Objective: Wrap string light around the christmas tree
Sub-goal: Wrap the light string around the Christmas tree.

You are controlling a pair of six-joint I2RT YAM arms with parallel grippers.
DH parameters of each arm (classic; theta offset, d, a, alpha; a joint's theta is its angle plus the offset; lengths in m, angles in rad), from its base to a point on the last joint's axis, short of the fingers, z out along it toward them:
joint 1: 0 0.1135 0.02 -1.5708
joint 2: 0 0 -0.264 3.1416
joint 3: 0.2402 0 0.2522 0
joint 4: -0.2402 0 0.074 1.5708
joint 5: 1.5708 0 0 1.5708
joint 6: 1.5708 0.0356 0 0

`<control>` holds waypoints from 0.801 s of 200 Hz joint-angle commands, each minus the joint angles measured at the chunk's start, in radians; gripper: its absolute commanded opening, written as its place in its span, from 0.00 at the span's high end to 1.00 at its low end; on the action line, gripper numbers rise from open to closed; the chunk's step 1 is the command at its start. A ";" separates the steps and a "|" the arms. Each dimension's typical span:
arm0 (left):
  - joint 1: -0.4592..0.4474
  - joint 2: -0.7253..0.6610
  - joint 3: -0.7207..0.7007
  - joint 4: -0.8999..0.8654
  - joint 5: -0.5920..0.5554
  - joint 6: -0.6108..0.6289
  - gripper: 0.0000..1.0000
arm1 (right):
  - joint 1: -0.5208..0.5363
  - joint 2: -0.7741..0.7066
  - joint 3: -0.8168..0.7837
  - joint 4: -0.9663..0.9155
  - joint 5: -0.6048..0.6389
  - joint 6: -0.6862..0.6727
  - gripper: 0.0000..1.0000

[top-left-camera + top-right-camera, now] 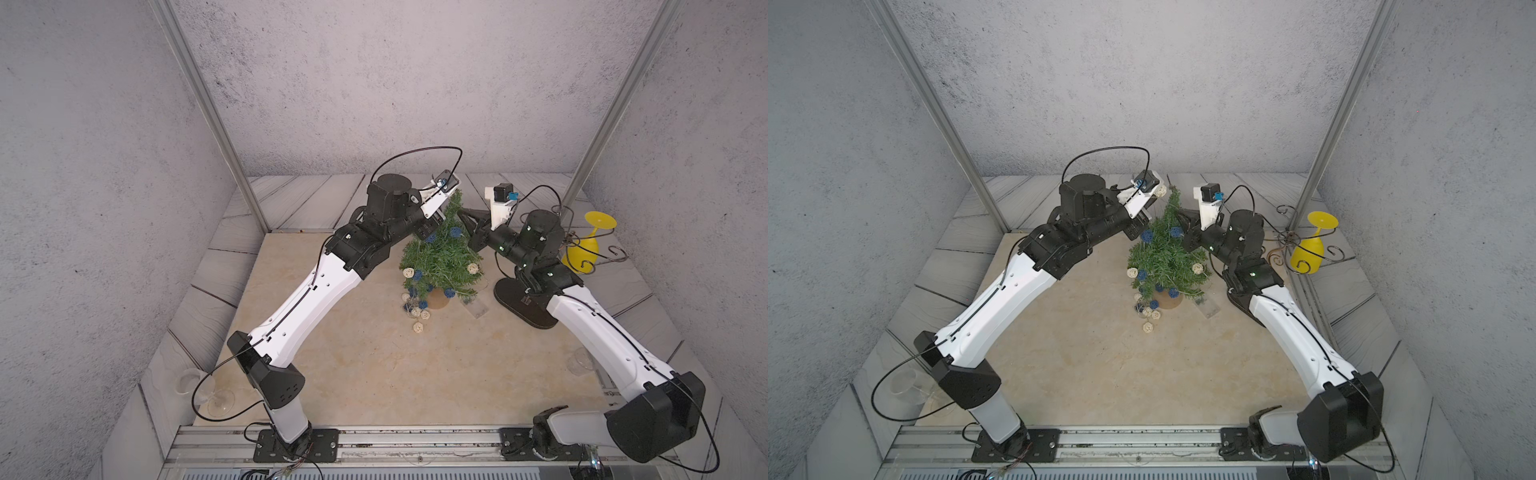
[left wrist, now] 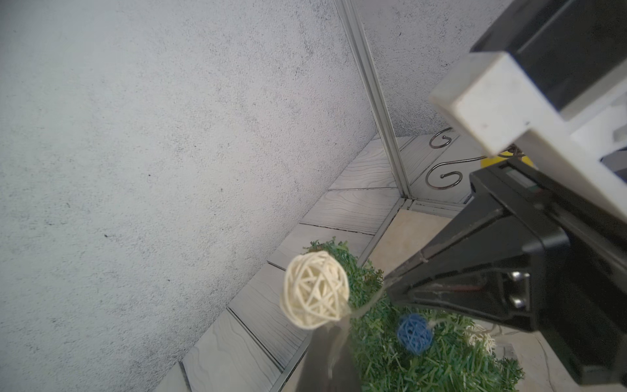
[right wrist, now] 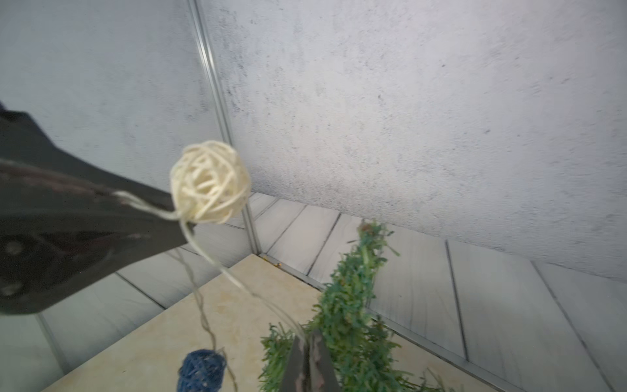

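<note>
Many cream and blue string light point(image 1: 456, 232) balls dot the christmas tree point(image 1: 440, 257).

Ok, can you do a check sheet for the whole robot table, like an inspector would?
Surface: beige tabletop, no spills seen.
Job's things: christmas tree standing in its pot; string light wound through the branches, spare balls heaped by the pot, clear battery box flat beside it.
Clutter: yellow goblet tilted among a curly wire stand; clear glasses near both arm bases.
Grippers: left end effector shut on the string light beside a cream ball; right end effector shut on the same wire beside the treetop.
Cables: black cables loop off both arms.
Surroundings: grey walls, metal posts.
</note>
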 commanded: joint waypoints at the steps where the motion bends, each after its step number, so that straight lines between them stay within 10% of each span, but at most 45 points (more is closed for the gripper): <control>1: 0.004 0.009 -0.002 0.071 -0.052 0.023 1.00 | -0.004 -0.038 0.032 -0.042 0.216 -0.065 1.00; 160: 0.186 0.374 0.452 -0.131 0.064 -0.156 1.00 | -0.054 0.389 0.457 -0.205 0.184 -0.132 1.00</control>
